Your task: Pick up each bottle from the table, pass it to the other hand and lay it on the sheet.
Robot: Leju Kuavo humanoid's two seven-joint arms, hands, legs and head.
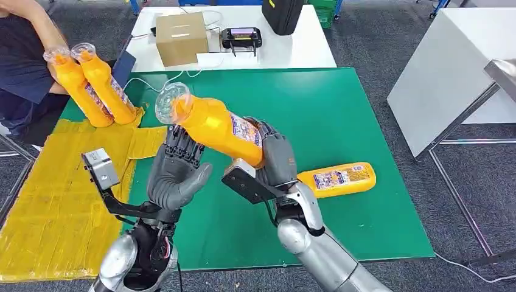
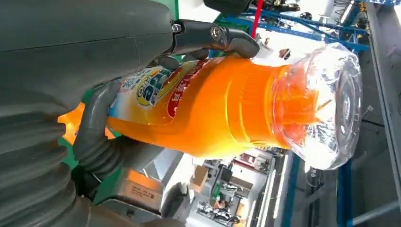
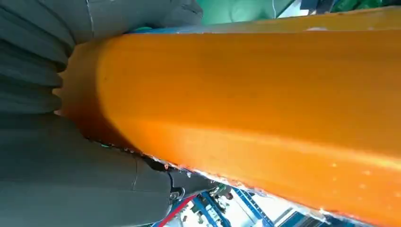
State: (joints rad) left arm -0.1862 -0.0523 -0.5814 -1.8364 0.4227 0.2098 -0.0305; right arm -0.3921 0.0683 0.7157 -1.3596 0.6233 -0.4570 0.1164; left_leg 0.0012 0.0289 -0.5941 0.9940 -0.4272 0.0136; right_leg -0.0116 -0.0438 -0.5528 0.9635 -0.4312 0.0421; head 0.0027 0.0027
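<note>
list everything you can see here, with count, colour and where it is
orange plastic bottle with clear cap: 1, orange, held in the air over the green mat by the right hand
orange plastic bottle lying flat: 1, orange, on the green mat to the robot's right
orange bottles standing upright: 2, orange, at the far left on the yellow sheet
yellow sheet: 1, yellow, on the left part of the table
green mat: 1, green, covering the table
cardboard box: 1, brown, on the white table behind
black handheld device: 1, black, beside the box
black bag: 1, black, far edge of the white table
person: 1, dark top, far left
right hand: 1, grey, grips the bottle's lower body
left hand: 1, grey, fingers apart just under the bottle's neck
</note>
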